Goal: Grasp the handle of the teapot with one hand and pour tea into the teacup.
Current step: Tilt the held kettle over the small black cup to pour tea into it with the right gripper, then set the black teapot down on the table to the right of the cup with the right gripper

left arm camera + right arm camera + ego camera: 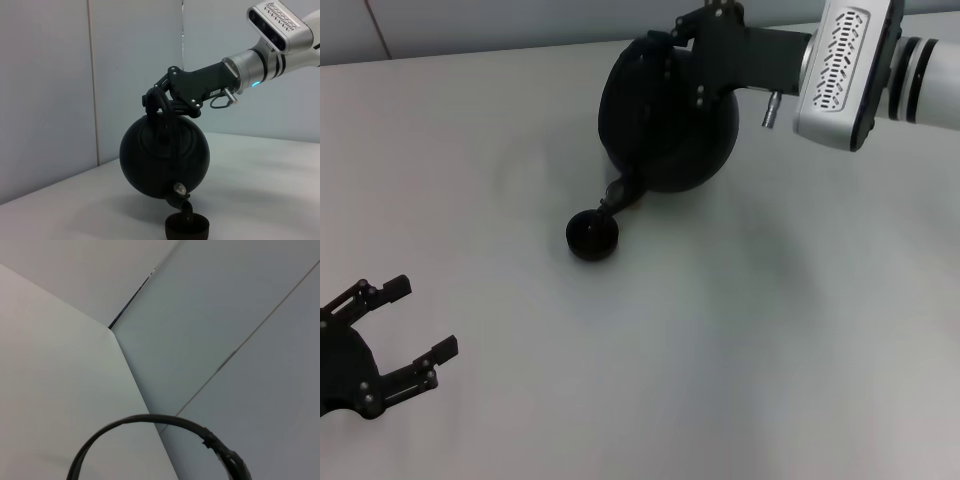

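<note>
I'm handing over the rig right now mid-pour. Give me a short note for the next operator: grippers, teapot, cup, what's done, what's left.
Right gripper: shut on the handle, holding the teapot lifted and tipped.
Left gripper: open, parked low on the robot's left, holding nothing.
Teacup: on the table, directly under the spout.
Done: grasp, lift, tilt over the teacup.
Left: finish pouring (no stream can be made out), level the teapot, set it down.

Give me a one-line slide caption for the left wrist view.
Right gripper holds the handle and tips the black teapot so its spout hangs just over the teacup on the white table.
</note>
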Motion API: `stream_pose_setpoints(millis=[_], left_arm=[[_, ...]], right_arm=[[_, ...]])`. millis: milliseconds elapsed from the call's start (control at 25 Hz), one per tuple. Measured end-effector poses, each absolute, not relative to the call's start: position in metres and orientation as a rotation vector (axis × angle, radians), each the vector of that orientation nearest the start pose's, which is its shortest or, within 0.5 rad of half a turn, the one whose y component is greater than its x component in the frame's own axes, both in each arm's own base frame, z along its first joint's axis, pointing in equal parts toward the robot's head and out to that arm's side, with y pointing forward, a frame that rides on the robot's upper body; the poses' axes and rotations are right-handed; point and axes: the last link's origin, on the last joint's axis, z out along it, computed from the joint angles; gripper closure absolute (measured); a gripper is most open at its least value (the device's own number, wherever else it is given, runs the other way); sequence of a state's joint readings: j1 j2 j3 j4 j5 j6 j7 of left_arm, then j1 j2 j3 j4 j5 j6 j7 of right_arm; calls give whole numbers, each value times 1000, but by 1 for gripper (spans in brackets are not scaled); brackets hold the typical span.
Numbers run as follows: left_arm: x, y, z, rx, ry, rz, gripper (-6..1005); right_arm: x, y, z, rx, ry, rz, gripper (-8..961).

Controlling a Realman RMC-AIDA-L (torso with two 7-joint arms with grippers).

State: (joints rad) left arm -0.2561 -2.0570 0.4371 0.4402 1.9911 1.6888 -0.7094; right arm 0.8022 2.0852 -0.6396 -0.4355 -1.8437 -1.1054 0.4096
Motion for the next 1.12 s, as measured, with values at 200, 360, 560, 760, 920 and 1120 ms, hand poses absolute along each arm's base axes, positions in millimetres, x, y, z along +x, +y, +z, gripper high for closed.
stream_pose_setpoints(millis=[200,360,560,760,920,1120], left_arm=[[-343,226,2,-2476,-318,-759,143],[-343,226,2,-2476,-318,-759,143],[-343,226,3,-2476,-331,-763,144],[-343,226,3,-2476,-332,-763,144],[-343,227,4,-2476,-328,-764,144],[-342,228,4,-2478,-324,-766,144]], right_arm=[[204,427,-21,-2344,-491,321,866],[204,427,-20,-2333,-488,328,865],[205,427,-13,-2291,-367,428,864],[216,418,-6,-2279,-172,550,863],[231,409,-1,-2232,10,646,862],[253,397,9,-2150,225,745,861]])
